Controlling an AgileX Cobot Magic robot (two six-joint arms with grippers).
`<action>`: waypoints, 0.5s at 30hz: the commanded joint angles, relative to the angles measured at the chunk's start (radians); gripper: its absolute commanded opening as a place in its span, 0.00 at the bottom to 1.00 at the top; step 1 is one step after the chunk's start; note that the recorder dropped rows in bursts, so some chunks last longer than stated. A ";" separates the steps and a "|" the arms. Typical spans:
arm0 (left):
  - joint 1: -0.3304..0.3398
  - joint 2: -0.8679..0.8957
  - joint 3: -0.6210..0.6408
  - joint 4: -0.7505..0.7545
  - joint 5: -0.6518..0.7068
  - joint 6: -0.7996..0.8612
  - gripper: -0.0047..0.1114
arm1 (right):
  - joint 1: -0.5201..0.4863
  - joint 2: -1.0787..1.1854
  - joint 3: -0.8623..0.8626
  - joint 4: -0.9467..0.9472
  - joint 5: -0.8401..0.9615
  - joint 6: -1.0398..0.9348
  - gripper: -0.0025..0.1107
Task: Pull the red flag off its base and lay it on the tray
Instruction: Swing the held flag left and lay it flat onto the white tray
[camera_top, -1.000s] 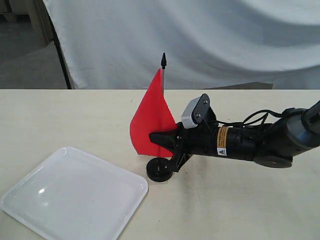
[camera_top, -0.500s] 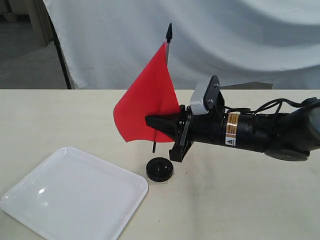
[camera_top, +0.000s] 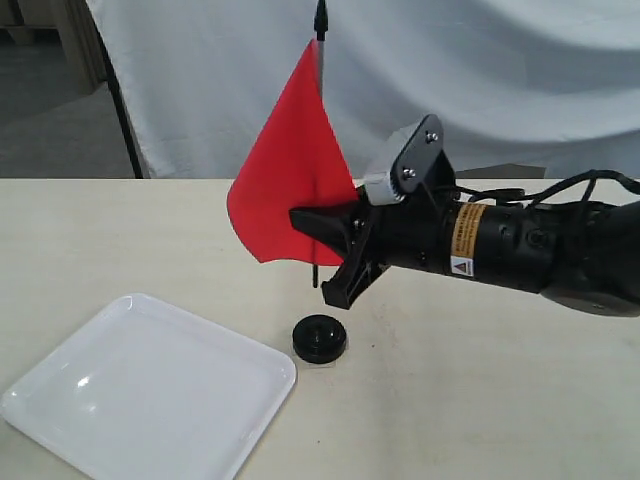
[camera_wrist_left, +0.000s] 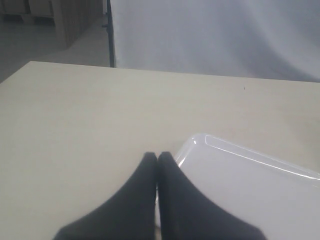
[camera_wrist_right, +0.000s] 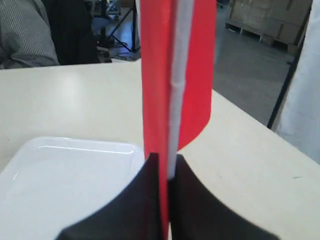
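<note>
Pull step looks done: right gripper (camera_top: 312, 232) pinches flag (camera_top: 290, 200) pole, upright, pole end clear above base (camera_top: 320, 338) on desk (camera_top: 480, 400). Left gripper (camera_wrist_left: 157, 160) pressed together, holding nothing. Next: you carry flag toward 8 o'clock, tilt flat, release on tray (camera_top: 60, 385).

Pale wooden table (camera_top: 100, 230), white draped cloth backdrop (camera_top: 480, 80), person in striped shirt (camera_wrist_right: 25, 35)
</note>
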 joint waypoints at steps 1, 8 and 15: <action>-0.004 -0.002 0.002 0.000 -0.002 0.001 0.04 | 0.111 -0.009 -0.054 0.062 0.288 -0.010 0.02; -0.004 -0.002 0.002 0.000 -0.002 0.001 0.04 | 0.424 0.010 -0.235 0.072 0.972 -0.005 0.02; -0.004 -0.002 0.002 0.000 -0.002 0.001 0.04 | 0.599 0.213 -0.526 0.072 1.508 -0.039 0.02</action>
